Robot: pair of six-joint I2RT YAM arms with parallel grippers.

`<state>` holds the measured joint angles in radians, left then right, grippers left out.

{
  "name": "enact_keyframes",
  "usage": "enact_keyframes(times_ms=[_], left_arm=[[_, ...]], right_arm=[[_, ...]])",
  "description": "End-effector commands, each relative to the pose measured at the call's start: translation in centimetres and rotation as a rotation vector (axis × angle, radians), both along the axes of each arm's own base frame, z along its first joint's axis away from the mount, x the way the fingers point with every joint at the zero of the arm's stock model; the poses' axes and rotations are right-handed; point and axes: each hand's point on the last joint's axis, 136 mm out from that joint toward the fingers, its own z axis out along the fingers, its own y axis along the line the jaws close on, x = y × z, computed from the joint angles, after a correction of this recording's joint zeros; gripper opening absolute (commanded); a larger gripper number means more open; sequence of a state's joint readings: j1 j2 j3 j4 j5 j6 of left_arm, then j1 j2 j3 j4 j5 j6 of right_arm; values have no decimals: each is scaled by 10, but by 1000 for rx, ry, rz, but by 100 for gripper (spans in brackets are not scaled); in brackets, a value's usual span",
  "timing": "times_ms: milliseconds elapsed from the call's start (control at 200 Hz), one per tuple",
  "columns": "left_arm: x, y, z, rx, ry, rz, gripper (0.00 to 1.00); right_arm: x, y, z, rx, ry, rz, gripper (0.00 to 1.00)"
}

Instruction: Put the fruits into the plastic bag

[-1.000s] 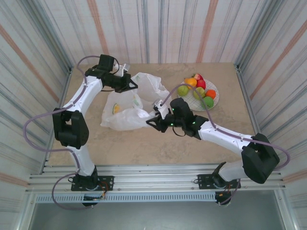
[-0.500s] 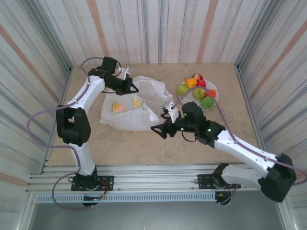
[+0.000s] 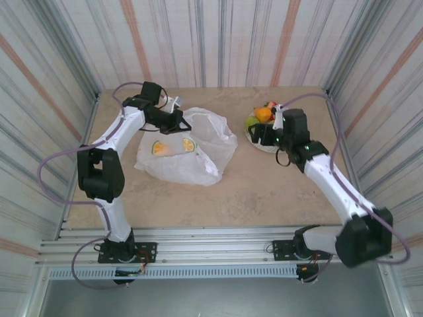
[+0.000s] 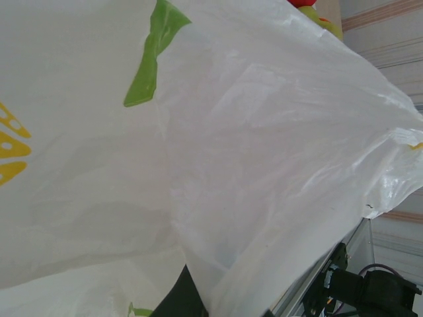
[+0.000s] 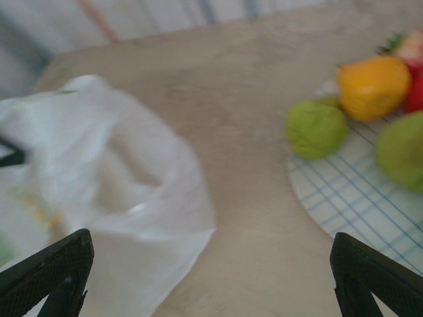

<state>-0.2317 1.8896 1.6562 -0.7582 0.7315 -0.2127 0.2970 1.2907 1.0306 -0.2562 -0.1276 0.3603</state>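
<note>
The white plastic bag (image 3: 188, 150), printed with lemon slices, lies crumpled left of centre on the table. My left gripper (image 3: 174, 123) is shut on its far upper edge, and bag film (image 4: 218, 165) drapes over the one dark finger (image 4: 177, 301) that shows. The fruits sit on a round grid-patterned plate (image 3: 263, 146) at the back right: orange ones (image 3: 263, 113), green ones (image 3: 251, 122) and a red one (image 3: 271, 104). My right gripper (image 3: 260, 137) hovers at the plate's left side, open and holding nothing. Its wrist view shows a green fruit (image 5: 316, 127), an orange one (image 5: 373, 86) and the bag (image 5: 99, 198).
Corrugated striped walls close in the table on three sides. Bare tan tabletop (image 3: 264, 188) lies between the bag and the plate and along the near edge. The plate's rim (image 5: 357, 205) reaches toward the right fingertip (image 5: 377, 277).
My right gripper has let go at the bag's near side, opened wide and swung right and back to the plate. The bag has slumped a little; the left gripper has stayed put.
</note>
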Motion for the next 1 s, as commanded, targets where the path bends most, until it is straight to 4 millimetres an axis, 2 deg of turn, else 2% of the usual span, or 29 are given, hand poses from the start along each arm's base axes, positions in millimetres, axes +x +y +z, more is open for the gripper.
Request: enact_keyframes(times_ms=[0, 215, 456, 762, 992], left_arm=[[-8, 0, 19, -10, -46, -12, 0], [-8, 0, 22, -13, -52, -7, 0], [-9, -1, 23, -25, -48, -7, 0], [-10, -2, 26, -30, -54, -9, 0], [-10, -2, 27, -34, -55, -11, 0]], right_arm=[[31, -17, -27, -61, 131, -159, 91], [82, -9, -70, -156, 238, -233, 89], [119, -10, -108, -274, 302, -295, 93], [146, -4, -147, -305, 375, -300, 92], [157, -3, -163, -302, 395, -307, 90]])
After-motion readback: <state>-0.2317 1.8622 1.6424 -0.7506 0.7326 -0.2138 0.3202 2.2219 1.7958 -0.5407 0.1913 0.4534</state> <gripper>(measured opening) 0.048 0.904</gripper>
